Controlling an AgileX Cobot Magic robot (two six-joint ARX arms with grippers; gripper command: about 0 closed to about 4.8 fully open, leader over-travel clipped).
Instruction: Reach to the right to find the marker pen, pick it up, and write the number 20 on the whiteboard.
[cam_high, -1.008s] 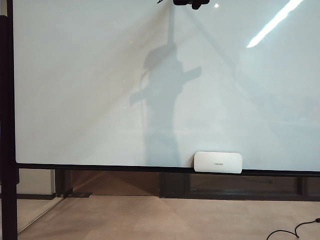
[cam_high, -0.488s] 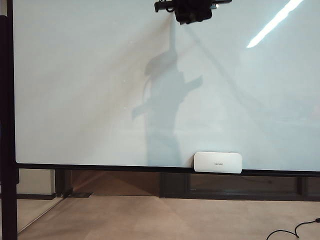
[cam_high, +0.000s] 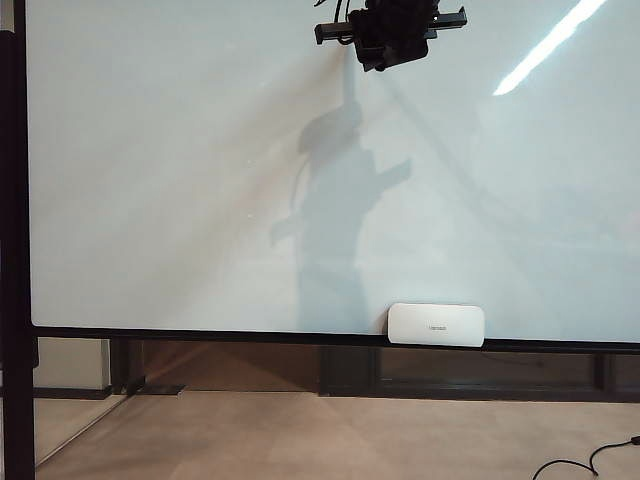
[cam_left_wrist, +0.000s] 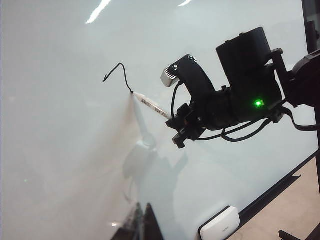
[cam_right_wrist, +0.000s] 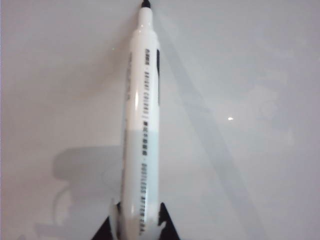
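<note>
The whiteboard (cam_high: 160, 180) fills the exterior view. High on it, my right gripper (cam_high: 385, 45) is shut on the white marker pen (cam_right_wrist: 142, 130), its black fingertips (cam_right_wrist: 167, 220) on either side of the barrel. In the left wrist view the marker pen (cam_left_wrist: 152, 106) slants from the right gripper (cam_left_wrist: 175, 125) to the whiteboard (cam_left_wrist: 60, 150), tip touching it. The only writing in view is a thin black hooked stroke (cam_left_wrist: 120, 67) ending at that tip. My left gripper (cam_left_wrist: 143, 225) shows only two dark tips close together, shut and holding nothing, well away from the pen.
A small white eraser (cam_high: 436, 324) stands on the board's lower ledge, also seen as the eraser (cam_left_wrist: 220, 225) in the left wrist view. The black frame post (cam_high: 15, 250) runs down the left side. A black cable (cam_high: 590, 462) lies on the floor.
In the exterior view my right gripper has come down from the top edge into fuller view, and its shadow on the board has shifted slightly down and right.
</note>
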